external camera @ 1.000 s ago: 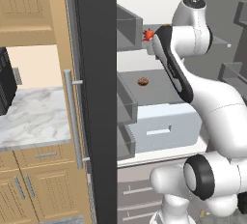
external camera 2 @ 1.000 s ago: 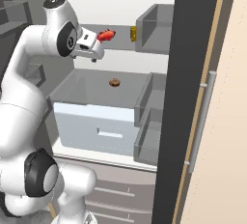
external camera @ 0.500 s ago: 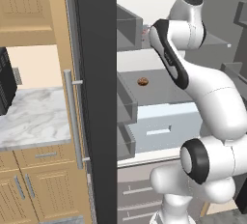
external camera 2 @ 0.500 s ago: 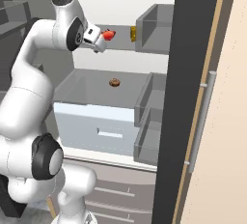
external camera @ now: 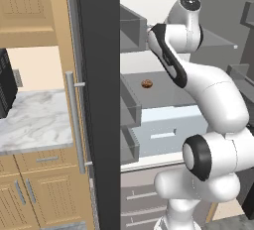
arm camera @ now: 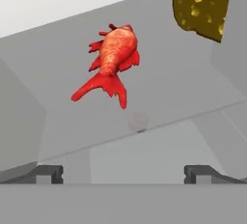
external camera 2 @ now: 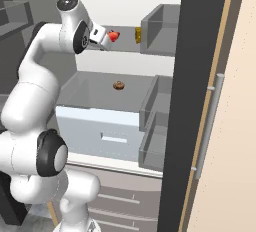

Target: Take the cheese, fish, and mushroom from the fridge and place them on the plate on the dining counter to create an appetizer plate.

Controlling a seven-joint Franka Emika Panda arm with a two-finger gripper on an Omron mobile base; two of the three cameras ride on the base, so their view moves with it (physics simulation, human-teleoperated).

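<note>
The fridge (external camera: 99,100) stands open. On its upper shelf lies the red-orange fish (arm camera: 112,59), also seen as the fish (external camera 2: 114,35), with the yellow cheese (arm camera: 202,8) beside it, the cheese (external camera 2: 137,35) sitting close to a door bin. The brown mushroom (external camera: 146,83) rests on the lower shelf, and from the right it is the mushroom (external camera 2: 118,85). My gripper (external camera 2: 106,37) is raised to the upper shelf, just short of the fish. In the hand view the gripper (arm camera: 123,174) is open with nothing between its fingertips (arm camera: 46,172). The plate and the dining counter are out of view.
A pale blue-white drawer (external camera 2: 100,126) sits under the mushroom's shelf. Grey door bins (external camera 2: 159,26) line the open door on the right. The door's silver bar handle (external camera: 74,120) is at the left, beside a marble wall counter (external camera: 30,120) and wood cabinets.
The arm has risen and reached further into the upper shelf, bringing the open gripper closer to the fish. Fish, cheese and mushroom have not moved.
</note>
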